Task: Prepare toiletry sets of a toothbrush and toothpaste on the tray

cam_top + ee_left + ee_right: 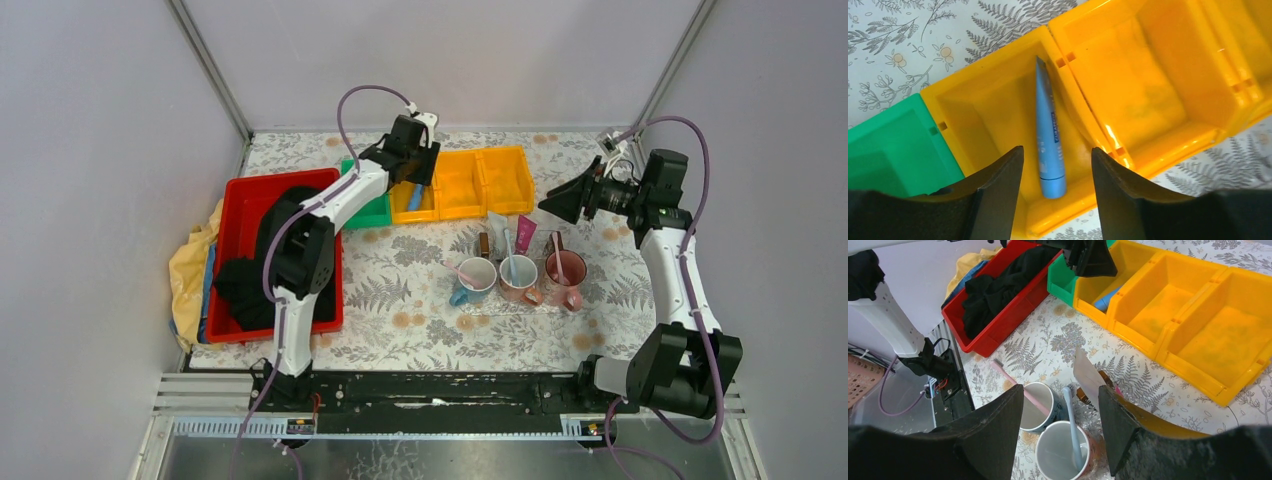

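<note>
Hovering left jaws apart over blue toothpaste, yellow bin walls flanking, right jaws apart

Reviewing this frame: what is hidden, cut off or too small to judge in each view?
Top view: the left end effector covers most of the blue toothpaste.
Top view: black cloth hides the floor of the red bin.
Right wrist view: the magenta toothpaste is almost wholly behind the white toothpaste and the right end effector.
Left wrist view: the tube's lettering is too small to read.

Red bin (holding black cloth) sits beside 1 green bin and 3 yellow bins.
</note>
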Controlling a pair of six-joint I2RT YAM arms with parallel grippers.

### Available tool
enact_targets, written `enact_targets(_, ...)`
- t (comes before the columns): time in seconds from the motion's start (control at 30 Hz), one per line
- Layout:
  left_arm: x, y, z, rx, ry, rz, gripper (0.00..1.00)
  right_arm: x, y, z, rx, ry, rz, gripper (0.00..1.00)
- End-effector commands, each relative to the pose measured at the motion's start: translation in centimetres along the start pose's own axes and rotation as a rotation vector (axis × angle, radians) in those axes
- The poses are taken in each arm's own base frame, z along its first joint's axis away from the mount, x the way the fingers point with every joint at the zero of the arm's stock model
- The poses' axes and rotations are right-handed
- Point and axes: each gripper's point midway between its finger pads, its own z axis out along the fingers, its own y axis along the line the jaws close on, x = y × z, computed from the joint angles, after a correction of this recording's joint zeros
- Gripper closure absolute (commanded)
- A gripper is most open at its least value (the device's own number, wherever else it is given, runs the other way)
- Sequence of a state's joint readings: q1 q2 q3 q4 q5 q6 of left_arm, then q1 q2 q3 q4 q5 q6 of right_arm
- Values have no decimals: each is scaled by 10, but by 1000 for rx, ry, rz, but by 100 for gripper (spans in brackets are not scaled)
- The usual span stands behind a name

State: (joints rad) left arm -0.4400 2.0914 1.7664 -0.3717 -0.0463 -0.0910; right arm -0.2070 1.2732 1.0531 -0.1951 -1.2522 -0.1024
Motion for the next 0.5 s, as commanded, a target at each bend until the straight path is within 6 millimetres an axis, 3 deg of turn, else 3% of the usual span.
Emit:
enact_targets(0.0, 9, 21, 9, -69, 67, 69, 44, -10, 12, -5, -35, -26, -52, 37)
enact_targets(0.47, 50, 28, 57, -54, 191, 88, 51, -6, 7, -5, -33, -24, -39, 37)
